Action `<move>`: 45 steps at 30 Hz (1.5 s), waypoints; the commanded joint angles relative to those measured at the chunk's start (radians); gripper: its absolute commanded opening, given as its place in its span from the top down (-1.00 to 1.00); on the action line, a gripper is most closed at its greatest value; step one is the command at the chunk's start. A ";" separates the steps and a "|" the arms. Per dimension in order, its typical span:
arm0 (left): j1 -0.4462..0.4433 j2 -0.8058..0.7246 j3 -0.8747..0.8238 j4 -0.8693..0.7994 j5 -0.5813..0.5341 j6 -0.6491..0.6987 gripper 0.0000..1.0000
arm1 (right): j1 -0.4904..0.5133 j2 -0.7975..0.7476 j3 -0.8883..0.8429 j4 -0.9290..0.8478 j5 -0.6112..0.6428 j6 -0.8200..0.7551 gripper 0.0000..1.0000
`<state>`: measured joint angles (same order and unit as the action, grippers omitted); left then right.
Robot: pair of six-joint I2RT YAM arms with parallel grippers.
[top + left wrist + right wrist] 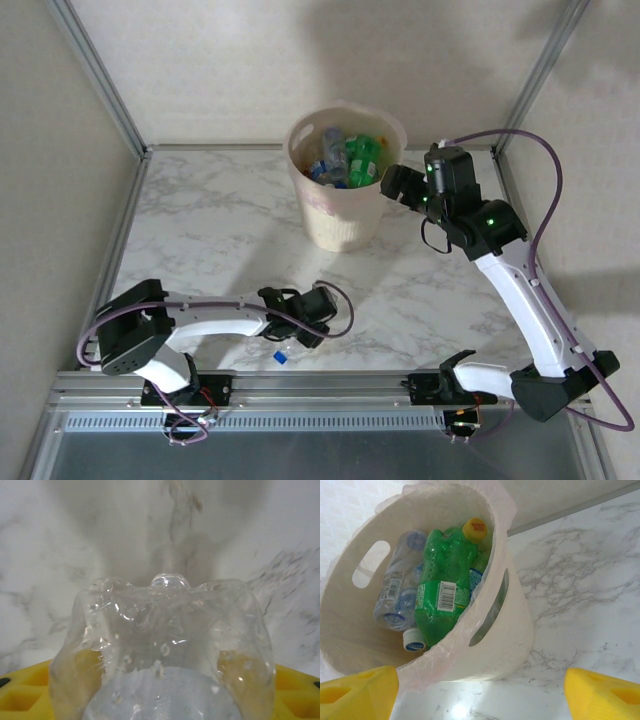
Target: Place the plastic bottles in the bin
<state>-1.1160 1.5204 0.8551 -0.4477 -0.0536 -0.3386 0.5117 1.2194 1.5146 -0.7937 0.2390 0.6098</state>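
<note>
inspector: state of your claws and the item, please.

operator: my left gripper (pixel 296 338) is low near the front edge of the marble table (pixel 200 220). its yellow fingers (pixel 22 692) are closed in on a clear bottle (pixel 165 645) lying there. the wrist view shows both pads against its walls, with the lobed base towards the top. my right gripper (pixel 396 186) hangs beside the rim of the bin (pixel 340 225), jaws wide, nothing in them. the bin stands at the far middle of the table, well apart from the held bottle. a green bottle (pixel 442 590) and other clear ones are already inside it.

inspector: handling assessment?

operator: this is my judgement only. it looks empty but for droplets, so very light. the walls are thin and soft enough to dent, and the surface is smooth and liable to slip or twist. the base and shoulder should be stiffer, so i'd grip across the body near one of them. a modest squeeze is enough; more and it buckles and squirts out.

inspector: concerns?

operator: i cannot tell how far along the body my pads sit. an off-centre hold may let the free end swing on lifting.
</note>
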 commanded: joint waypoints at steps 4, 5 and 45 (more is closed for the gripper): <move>0.063 -0.165 0.175 -0.183 -0.044 -0.049 -0.18 | -0.032 0.003 0.059 0.036 0.021 -0.033 -0.72; 0.081 -0.198 0.215 -0.206 -0.035 -0.061 -0.19 | -0.034 0.001 0.062 0.037 0.022 -0.035 -0.72; 0.628 0.506 1.610 -0.310 0.074 -0.178 -0.29 | -0.046 -0.084 0.032 0.028 0.077 -0.008 -0.66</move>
<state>-0.4931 2.0254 2.4771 -0.7605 -0.0017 -0.5426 0.4690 1.1351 1.5547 -0.7742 0.2882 0.5919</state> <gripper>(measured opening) 0.641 0.832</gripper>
